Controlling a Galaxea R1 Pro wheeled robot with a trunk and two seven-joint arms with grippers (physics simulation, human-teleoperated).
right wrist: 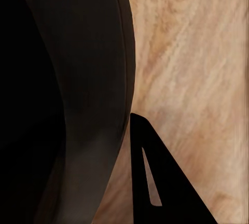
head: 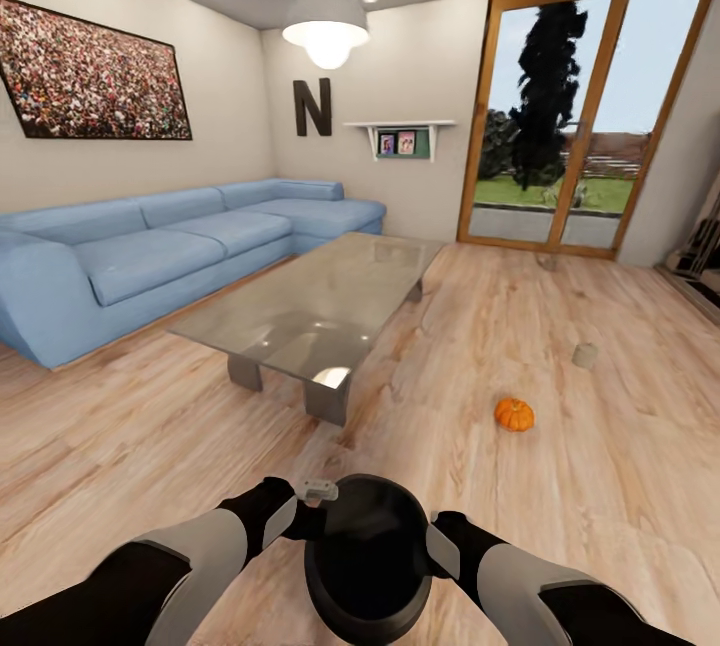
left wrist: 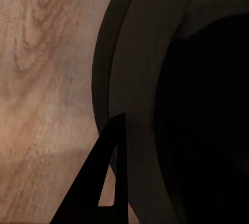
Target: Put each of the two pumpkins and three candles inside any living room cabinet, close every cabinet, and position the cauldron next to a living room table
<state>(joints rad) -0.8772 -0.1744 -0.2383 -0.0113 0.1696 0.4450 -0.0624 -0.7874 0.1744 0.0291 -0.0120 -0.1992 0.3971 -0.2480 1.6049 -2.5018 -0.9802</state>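
Note:
I hold a black round cauldron (head: 368,556) low in front of me, above the wood floor. My left gripper (head: 305,518) clamps its rim on one side and my right gripper (head: 437,538) clamps the opposite side. In the left wrist view one dark finger (left wrist: 111,172) lies against the cauldron's outer wall (left wrist: 150,78); the right wrist view shows the same, with a finger (right wrist: 155,177) beside the wall (right wrist: 88,78). An orange pumpkin (head: 514,414) sits on the floor ahead to the right. A pale candle (head: 585,355) stands farther on. The glass table (head: 320,306) is ahead. The cabinet is out of view.
A blue corner sofa (head: 150,256) lines the left wall behind the table. A small pale object (head: 547,263) lies near the glass doors (head: 580,116) at the far end. Dark fittings (head: 700,261) stand at the right edge. Open wood floor lies right of the table.

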